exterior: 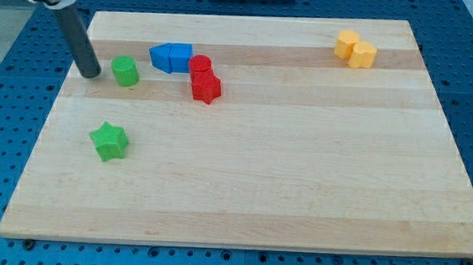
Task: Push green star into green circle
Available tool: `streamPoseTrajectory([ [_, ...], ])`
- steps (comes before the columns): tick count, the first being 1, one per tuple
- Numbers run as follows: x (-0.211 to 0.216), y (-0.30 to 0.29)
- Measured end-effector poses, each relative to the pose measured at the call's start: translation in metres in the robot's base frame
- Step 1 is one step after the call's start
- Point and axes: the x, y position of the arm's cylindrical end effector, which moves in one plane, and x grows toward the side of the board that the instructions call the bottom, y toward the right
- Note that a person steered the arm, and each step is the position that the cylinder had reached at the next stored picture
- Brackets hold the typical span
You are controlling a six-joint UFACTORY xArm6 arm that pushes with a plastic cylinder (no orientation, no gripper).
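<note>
While my tip (90, 74), holding nothing, sits just left of green circle (125, 71) | green star (109, 140) lies apart below | wooden board (299, 176) bears both

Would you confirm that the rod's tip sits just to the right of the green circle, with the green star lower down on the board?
Not quite: the camera view shows my tip just to the view's left of the green circle, not to its right. The rest holds: the green star lies lower down on the board, apart from both.
</note>
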Motion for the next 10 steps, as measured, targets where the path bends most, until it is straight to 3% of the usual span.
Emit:
streamPoseTrajectory([
  [4, 0.001, 0.045],
  [7, 0.105, -0.025],
  [8, 0.139, -0.019],
  [10, 0.184, 0.045],
])
